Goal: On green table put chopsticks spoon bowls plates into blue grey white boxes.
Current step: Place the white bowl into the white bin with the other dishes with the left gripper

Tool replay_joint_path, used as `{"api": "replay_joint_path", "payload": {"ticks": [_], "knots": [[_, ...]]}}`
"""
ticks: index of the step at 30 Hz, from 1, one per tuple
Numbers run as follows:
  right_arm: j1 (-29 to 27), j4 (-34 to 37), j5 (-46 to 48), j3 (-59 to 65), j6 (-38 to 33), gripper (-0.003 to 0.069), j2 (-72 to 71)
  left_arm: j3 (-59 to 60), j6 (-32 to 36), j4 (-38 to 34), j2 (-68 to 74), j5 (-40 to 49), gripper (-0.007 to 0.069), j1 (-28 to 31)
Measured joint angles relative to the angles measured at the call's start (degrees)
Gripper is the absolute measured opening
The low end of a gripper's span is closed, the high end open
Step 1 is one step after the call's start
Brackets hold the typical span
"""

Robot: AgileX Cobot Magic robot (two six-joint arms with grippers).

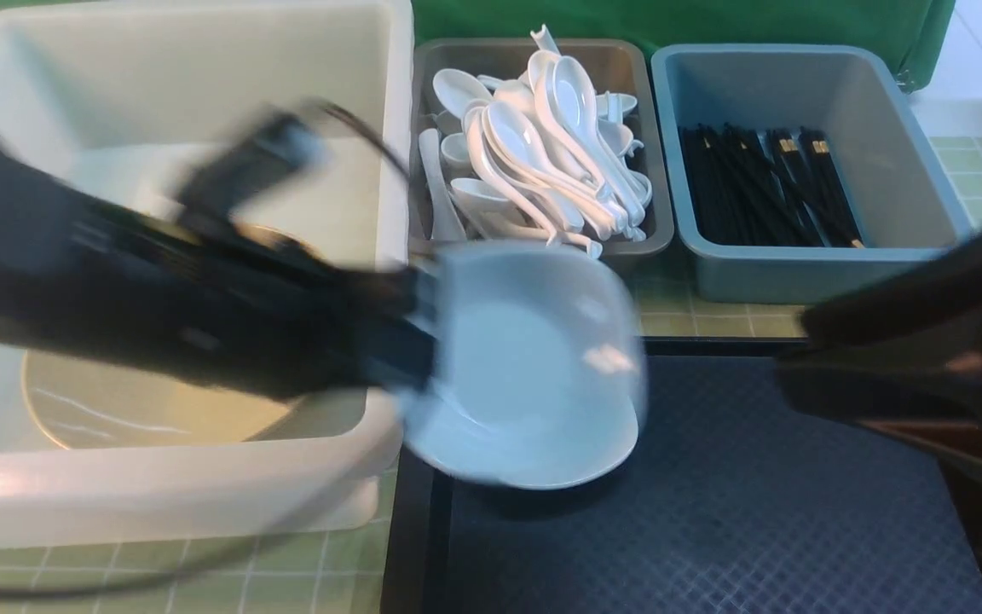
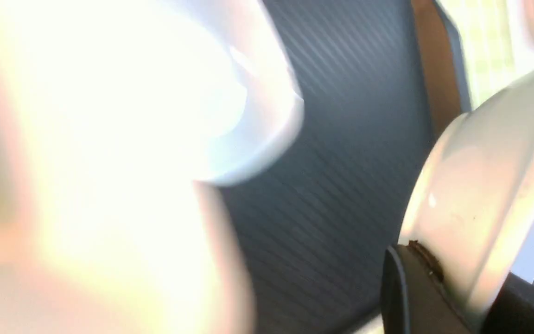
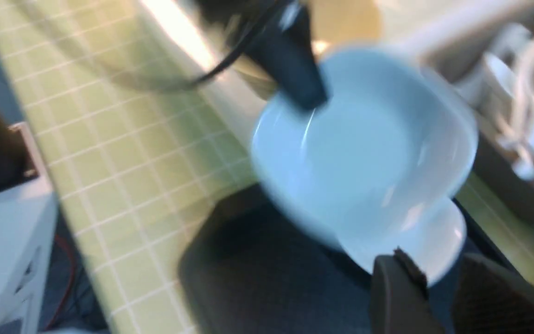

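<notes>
Plate pinched at its rim by left gripper, blurred over black tray. Right gripper fingers are parted.

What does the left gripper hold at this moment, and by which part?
The left gripper is shut on a white plate, held by its rim.
</notes>
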Motion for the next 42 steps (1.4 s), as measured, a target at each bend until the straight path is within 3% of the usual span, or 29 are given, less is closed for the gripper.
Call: {"api": "replay_joint_path", "payload": {"ticks": [2, 8, 13, 15, 20, 24, 28, 42], "knots": [[0.0, 2.46, 3.17, -4.68, -3.92, 0.0124, 6.12, -2.39, 1.66, 2.89, -2.27, 5.73, 0.0015, 12.31], [0.0, 8.48, 5.35, -9.77, -10.73, 0.0025, 15.06, -3.57, 3.88, 5.12, -2.72, 8.75, 0.0015, 37.07], [0.0, 14.06, 3.5, -9.93, -15.49, 0.0022, 17.52, -3.57, 4.39, 5.64, -2.28, 2.83, 0.0015, 49.9], [0.0, 14.38, 3.16, -9.93, -15.83, 0.0022, 17.73, -3.57, 4.56, 7.22, -2.28, 1.45, 0.0015, 51.05], [0.0, 14.91, 0.86, -9.94, -16.88, 0.0022, 18.11, -3.57, 4.63, 19.86, -0.2, -1.66, 0.0015, 51.8], [0.0, 14.97, -0.11, -9.94, -16.93, 0.0022, 18.37, -3.57, -2.0, 30.5, 3.16, -1.39, 0.0015, 49.67], [0.0, 15.03, -0.39, -9.94, -16.93, 0.0022, 18.42, -3.57, -6.14, 36.42, 6.13, -0.87, 0.0015, 46.16], [0.0, 15.1, 0.72, -9.94, -16.71, 0.0025, 18.42, -3.57, -11.32, 41.48, 17.88, -3.68, 0.0016, 43.13]]}}
